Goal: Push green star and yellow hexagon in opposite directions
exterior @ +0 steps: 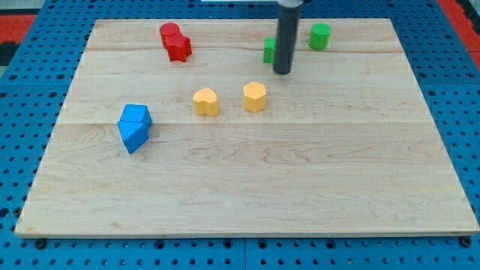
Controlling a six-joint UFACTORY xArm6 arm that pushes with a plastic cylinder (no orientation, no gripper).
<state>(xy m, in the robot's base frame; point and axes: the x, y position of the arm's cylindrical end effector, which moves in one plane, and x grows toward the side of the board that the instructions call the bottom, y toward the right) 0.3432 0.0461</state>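
The yellow hexagon (255,97) sits near the board's middle, a little toward the view's top. A green block (268,50), likely the star, stands above it near the top edge and is partly hidden behind my rod. My tip (282,73) rests on the board just right of and below this green block, and up and to the right of the yellow hexagon. I cannot tell if the tip touches the green block.
A second green block (320,35), rounded, stands at the top right of the rod. A yellow heart-like block (205,101) lies left of the hexagon. Two red blocks (175,42) sit at the top left. Two blue blocks (135,127) sit at the left. The wooden board (247,195) lies on a blue pegboard.
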